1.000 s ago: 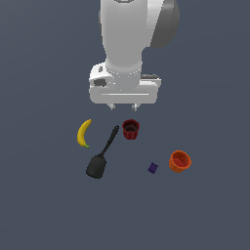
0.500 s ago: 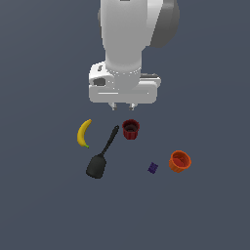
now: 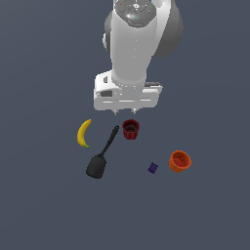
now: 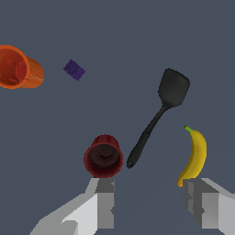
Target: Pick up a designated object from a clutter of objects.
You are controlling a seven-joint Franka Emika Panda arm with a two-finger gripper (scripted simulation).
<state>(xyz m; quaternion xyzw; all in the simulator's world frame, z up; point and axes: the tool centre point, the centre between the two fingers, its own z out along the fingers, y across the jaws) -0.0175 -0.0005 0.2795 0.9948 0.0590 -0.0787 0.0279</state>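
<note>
You are hovering the gripper (image 4: 149, 202), jaws apart and empty, above the small ribbed dark red cup (image 3: 130, 129); next, centre and descend

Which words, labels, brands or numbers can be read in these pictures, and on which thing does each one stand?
None: no readable text on the dark red cup, orange cup, banana, spatula, purple block or the claw.
</note>
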